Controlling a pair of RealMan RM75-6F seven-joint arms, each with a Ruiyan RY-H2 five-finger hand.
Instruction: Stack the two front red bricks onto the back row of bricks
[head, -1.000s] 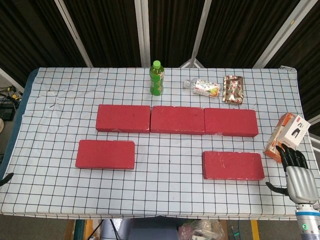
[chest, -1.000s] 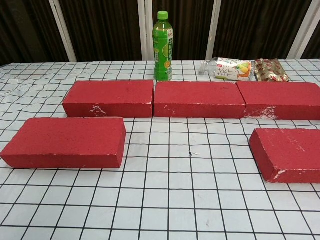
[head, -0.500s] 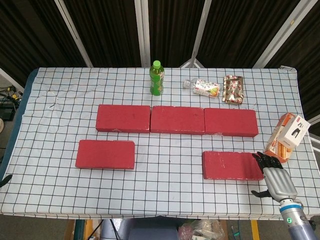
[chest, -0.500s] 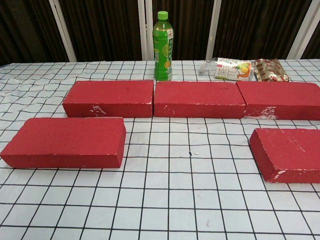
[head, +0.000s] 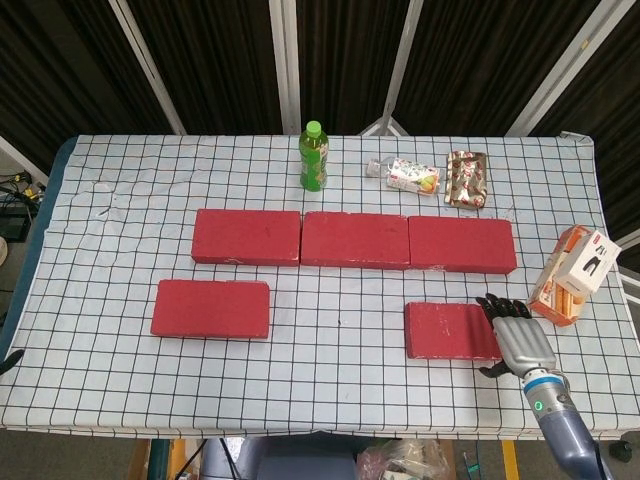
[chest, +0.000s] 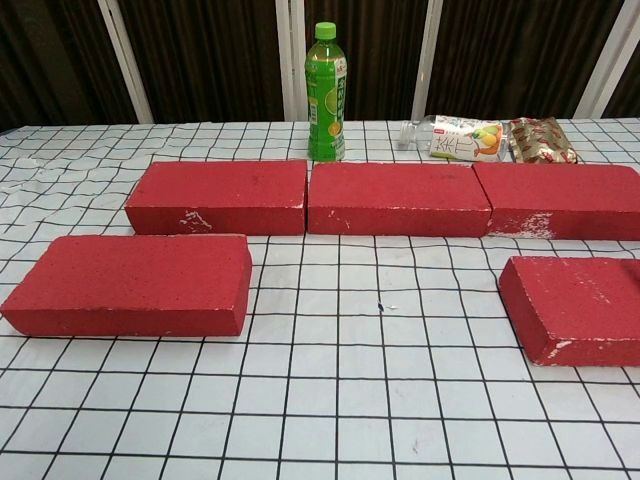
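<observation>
The step in hand appears to be the reach for the first pick: the right robot hand (head: 518, 338) hangs over the right end of the front right brick (head: 452, 330), fingers spread and pointing toward the back of the table (head: 100, 230), with nothing in its hold; whether it touches the brick's top cannot be told from the head view, and the chest view does not show it. Of the left robot hand only a fingertip shows, at the left edge of the head view. Both front bricks lie flat on the checked cloth, the front left brick (head: 211, 308) near the left side and well apart from the other, each with its long axis running left to right, parallel to the back row (head: 354, 240). That row is three bricks laid end to end, touching or nearly so, just behind the front pair and in front of the green bottle (head: 314, 157) and the snack packets (head: 414, 177); an orange and white box (head: 574, 272) stands just right of the hand. The next move likely calls for the hand to settle across the brick's short width, close on its front and back faces, lift it level, then carry it back onto the row with its long axis kept left to right.
</observation>
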